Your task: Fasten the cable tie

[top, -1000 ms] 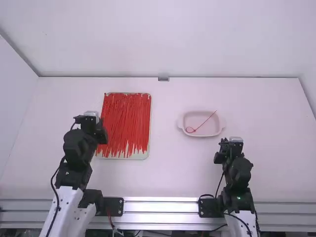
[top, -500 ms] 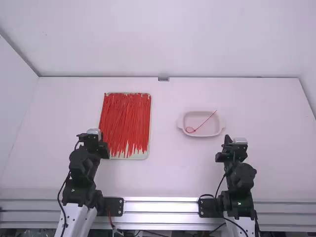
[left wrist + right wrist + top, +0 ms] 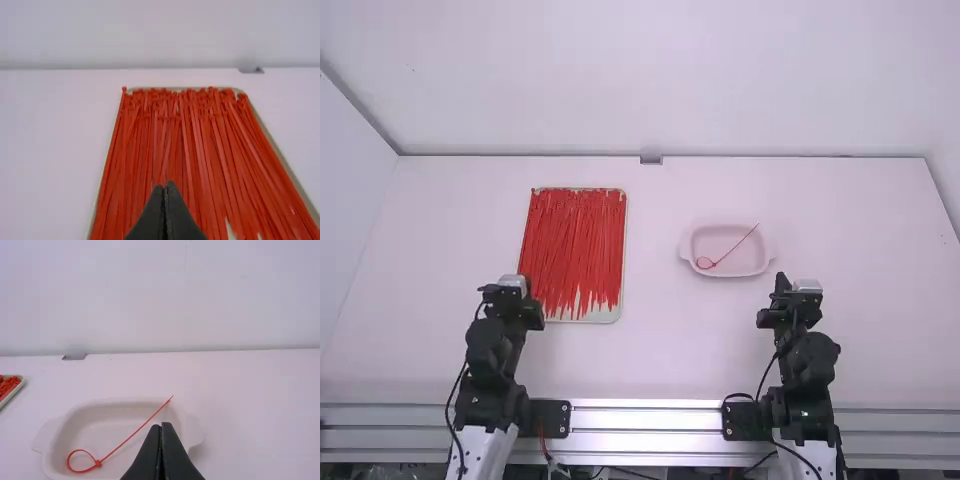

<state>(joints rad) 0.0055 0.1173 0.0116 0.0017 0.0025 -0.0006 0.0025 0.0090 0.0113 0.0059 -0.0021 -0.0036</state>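
The left gripper [image 3: 165,185] and right gripper [image 3: 161,425] are fully closed, empty.

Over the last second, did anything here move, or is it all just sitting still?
The left gripper drew back toward its base, from beside the tray to its near left corner. The right gripper only rose slightly. Nothing was taken hold of or let go; both grippers are shut and empty. The red cable ties and the looped tie in the white dish stayed put.
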